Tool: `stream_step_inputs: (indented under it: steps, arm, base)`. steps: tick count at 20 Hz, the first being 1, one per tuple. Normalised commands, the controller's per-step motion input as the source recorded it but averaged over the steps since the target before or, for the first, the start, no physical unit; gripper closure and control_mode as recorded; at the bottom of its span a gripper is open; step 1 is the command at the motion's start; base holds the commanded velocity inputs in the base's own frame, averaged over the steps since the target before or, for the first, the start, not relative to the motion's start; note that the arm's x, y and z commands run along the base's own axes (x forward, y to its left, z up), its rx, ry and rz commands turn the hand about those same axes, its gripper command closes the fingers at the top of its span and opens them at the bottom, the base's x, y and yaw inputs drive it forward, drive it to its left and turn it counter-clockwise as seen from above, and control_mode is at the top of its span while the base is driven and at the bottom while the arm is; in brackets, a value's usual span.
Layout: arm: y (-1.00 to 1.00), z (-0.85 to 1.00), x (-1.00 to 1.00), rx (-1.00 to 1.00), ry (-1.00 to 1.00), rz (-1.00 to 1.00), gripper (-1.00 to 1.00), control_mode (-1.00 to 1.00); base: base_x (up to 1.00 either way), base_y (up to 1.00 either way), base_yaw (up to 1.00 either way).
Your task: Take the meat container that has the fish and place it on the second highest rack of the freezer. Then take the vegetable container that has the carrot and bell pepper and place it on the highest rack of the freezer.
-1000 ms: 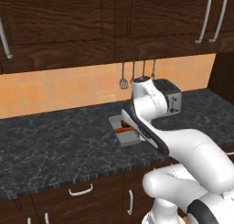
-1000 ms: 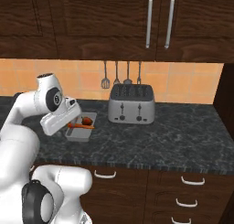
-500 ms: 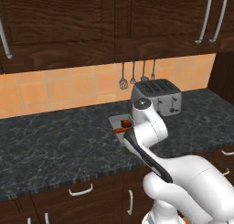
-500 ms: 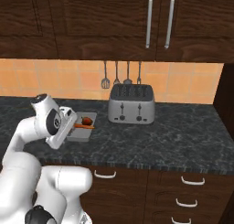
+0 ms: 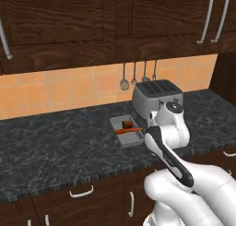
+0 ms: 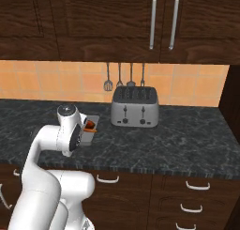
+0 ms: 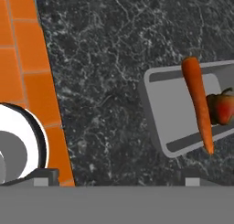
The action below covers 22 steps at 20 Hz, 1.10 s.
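The vegetable container (image 5: pixel 120 124) is a shallow grey tray on the dark counter, left of the toaster. Across it lies the carrot (image 5: pixel 129 130), with the bell pepper (image 5: pixel 126 124) behind. My arm's white joint stands just right of the tray and in front of it. From the right base camera the arm covers most of the vegetable container (image 6: pixel 92 136), leaving the carrot (image 6: pixel 91 129) tip visible. The hand camera looks down on the vegetable container (image 7: pixel 157 109), carrot (image 7: pixel 197 99) and bell pepper (image 7: pixel 223 106). My gripper (image 7: pixel 119 179) is open and empty, off the tray's edge. Meat container, fish and freezer are out of view.
A silver toaster (image 5: pixel 156 98) stands on the counter (image 5: pixel 55 142) against the orange tiled wall, also seen from the right (image 6: pixel 134 107). Utensils (image 5: pixel 138 75) hang above it. Dark wall cabinets (image 5: pixel 115 17) hang overhead, and drawers (image 6: pixel 187 196) run below the counter edge.
My arm has swung to the right, toward the toaster side, uncovering the vegetable tray in the left base view. The tray and its contents have stayed put.
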Motion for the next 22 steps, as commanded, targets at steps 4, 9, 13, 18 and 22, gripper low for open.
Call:
stream_step_inputs:
  steps: [4,9,13,18,22]
  arm:
    - [0.19,0.0,0.03,0.02,0.0,0.02,-1.0,-1.0]
    - [0.02,0.0,0.0,0.23,-0.01,0.1,-1.0,-1.0]
    - [0.0,0.0,0.0,0.07,-0.02,0.09,-1.0,-1.0]
    - [0.0,-0.09,0.12,-0.01,0.0,0.03,-1.0,-1.0]
    - [0.0,-0.2,0.12,0.03,0.0,0.16,-1.0,-1.0]
  base:
    - [0.0,0.0,0.0]
    - [0.0,0.0,0.0]
    - [0.0,0.0,0.0]
    - [0.0,0.0,0.0]
    - [0.0,0.0,0.0]
